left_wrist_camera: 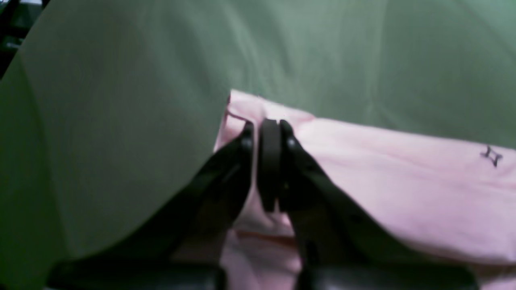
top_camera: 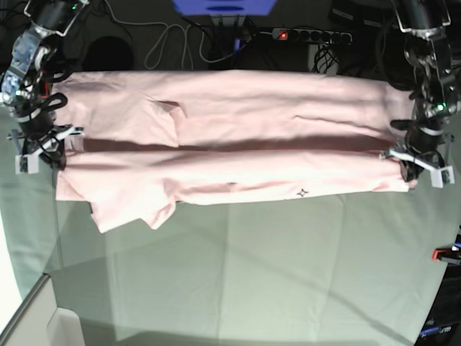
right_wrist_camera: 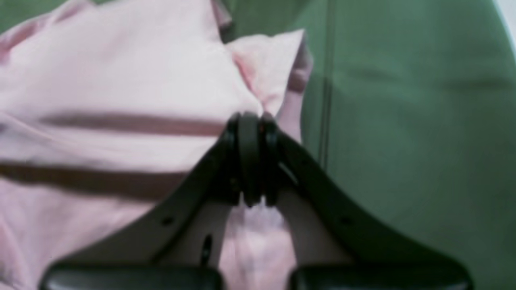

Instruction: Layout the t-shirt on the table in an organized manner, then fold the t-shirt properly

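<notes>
The pale pink t-shirt lies stretched sideways across the far half of the table, folded lengthwise, with one sleeve sticking out toward the near left. A small black star mark sits on its near edge. My left gripper is at the shirt's right end in the base view. In the left wrist view that gripper is shut on a corner of the t-shirt. My right gripper is at the shirt's left end. Its wrist view shows the gripper shut on bunched cloth of the t-shirt.
A creased pale grey-green cloth covers the table. A red clamp sits at the right edge. Behind the far edge lie a power strip and loose cables. The table's near left corner is cut off.
</notes>
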{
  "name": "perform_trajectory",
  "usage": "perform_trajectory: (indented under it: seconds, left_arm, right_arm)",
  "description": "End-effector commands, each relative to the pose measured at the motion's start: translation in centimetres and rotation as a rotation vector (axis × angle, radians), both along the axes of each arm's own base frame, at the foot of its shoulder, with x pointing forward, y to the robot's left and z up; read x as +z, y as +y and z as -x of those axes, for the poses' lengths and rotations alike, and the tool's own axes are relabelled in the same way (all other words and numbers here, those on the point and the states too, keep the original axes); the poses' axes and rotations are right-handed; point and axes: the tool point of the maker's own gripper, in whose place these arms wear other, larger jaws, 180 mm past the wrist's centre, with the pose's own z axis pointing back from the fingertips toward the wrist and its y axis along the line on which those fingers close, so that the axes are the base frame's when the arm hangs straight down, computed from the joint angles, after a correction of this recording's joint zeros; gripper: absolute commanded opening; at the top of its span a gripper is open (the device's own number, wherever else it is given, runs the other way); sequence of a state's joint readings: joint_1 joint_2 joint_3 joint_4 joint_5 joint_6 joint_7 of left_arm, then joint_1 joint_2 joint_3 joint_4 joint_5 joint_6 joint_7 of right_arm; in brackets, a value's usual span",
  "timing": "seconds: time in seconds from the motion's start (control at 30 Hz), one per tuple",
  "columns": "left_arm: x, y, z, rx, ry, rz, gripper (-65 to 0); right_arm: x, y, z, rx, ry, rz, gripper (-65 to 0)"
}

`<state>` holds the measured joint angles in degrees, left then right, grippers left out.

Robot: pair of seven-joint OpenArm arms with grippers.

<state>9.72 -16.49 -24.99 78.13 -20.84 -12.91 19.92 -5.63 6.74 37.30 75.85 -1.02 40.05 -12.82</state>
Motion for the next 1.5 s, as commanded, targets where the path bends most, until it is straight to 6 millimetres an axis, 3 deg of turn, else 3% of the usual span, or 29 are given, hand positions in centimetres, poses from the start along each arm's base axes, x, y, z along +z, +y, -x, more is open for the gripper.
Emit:
perform_trajectory:
  seconds: [0.0,0.2,0.5,0.77,1.17,1.33,1.47]
  left_arm:
    - [1.9,1.1,-0.6,0.01,-0.056,-0.03,-65.0]
    - [2.8,5.1,1.6,0.154,-0.087,-0.025,-65.0]
    - [-0.4,4.0,2.4,0.144,-0.011,0.014,-65.0]
    - [-1.4,3.1,3.0,0.154,0.004,0.045,-65.0]
    - [-2.0,2.4,3.1,0.159,0.008,0.066,-65.0]
    - [-3.6,2.3,4.0,0.174,0.05,0.089,-65.0]
    - [-4.4,2.3,4.3,0.181,0.07,0.099,-64.8]
  right_arm:
    - [1.4,-0.5,-0.6,-0.004,-0.052,0.01,-65.0]
    - [-0.3,0.2,1.5,-0.007,-0.003,-0.009,-65.0]
    - [-1.1,0.8,2.5,-0.014,-0.004,-0.032,-65.0]
    - [-1.5,-1.1,3.7,-0.077,0.009,-0.033,-65.0]
    - [-2.7,-1.0,5.6,-0.077,0.056,-0.038,-65.0]
    - [-4.2,-0.5,6.4,-0.074,0.098,-0.063,-65.0]
    - [-4.0,-0.9,6.3,-0.072,0.097,-0.052,-58.6]
